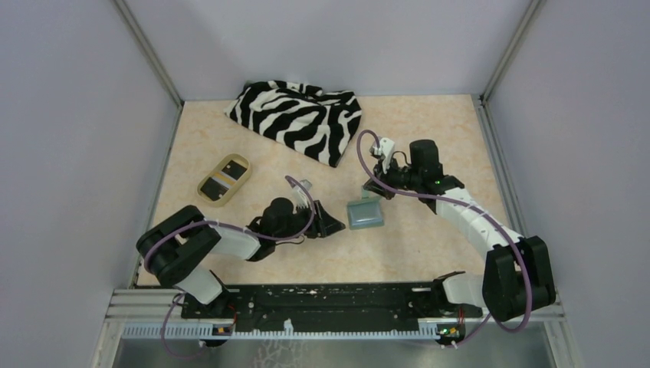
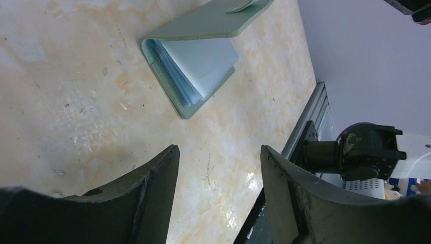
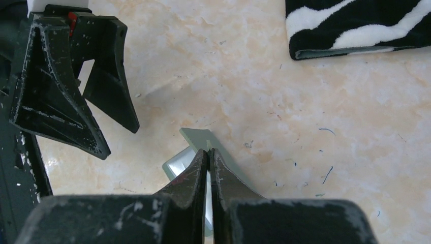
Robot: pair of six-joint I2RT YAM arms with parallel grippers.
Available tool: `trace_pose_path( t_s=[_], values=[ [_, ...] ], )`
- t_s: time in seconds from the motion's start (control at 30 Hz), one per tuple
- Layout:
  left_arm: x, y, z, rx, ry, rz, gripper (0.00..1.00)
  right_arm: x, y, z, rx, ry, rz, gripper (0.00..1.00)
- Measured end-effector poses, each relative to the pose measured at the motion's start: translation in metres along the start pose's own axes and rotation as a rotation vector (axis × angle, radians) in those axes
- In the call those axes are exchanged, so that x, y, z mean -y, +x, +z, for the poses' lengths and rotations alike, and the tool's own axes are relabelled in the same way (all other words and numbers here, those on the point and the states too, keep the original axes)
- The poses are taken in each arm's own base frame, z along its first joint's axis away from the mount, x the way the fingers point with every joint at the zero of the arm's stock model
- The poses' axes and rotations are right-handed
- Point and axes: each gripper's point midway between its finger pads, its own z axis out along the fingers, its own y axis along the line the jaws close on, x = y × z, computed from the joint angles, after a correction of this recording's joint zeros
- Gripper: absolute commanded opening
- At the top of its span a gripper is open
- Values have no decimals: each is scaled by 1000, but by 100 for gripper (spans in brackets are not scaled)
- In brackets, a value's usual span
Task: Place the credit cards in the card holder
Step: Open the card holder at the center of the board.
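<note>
Bright even light, soft shadows, slight glare on table (image 2: 250,179)

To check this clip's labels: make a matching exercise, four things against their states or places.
1 left pincer
2 right pincer
3 holder
4 dish

a holds cards
b open, empty
c shut on the holder's cover
d cover lifted, blue lining showing

Pairs: 1-b, 2-c, 3-d, 4-a

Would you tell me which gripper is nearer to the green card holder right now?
Right. The right gripper is shut on the card holder, pinching its raised cover; the left gripper sits open just beside it, not touching.
</note>
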Motion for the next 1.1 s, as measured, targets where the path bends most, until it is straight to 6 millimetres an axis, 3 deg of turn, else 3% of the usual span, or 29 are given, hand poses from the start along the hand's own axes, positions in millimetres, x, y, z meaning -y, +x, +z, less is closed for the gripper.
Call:
trace_pose_path(
  t_s=[0.23,0.4,0.57,0.67,0.8,0.87,1.0,1.1],
  values=[
    [1,-4,9,4,-12,160,67,13,2,-1,-16,70,-4,1],
    [-3,-3,12,-3,-16,198,65,41,13,0,-64,204,-10,12],
    [-17,8,16,-32,-48,155,61,71,42,1,-172,340,6,26],
    [-18,10,15,-36,-53,141,58,79,58,1,-228,375,19,38],
    [-18,9,15,-35,-52,142,50,74,57,2,-223,348,22,58],
    [-18,10,15,-39,-55,142,47,64,51,4,-200,293,7,62],
    [-15,9,19,-52,-52,148,43,27,32,3,-125,89,-112,69],
    [-6,3,23,-50,-27,154,42,-5,32,-3,-95,-106,-342,81]
  ],
)
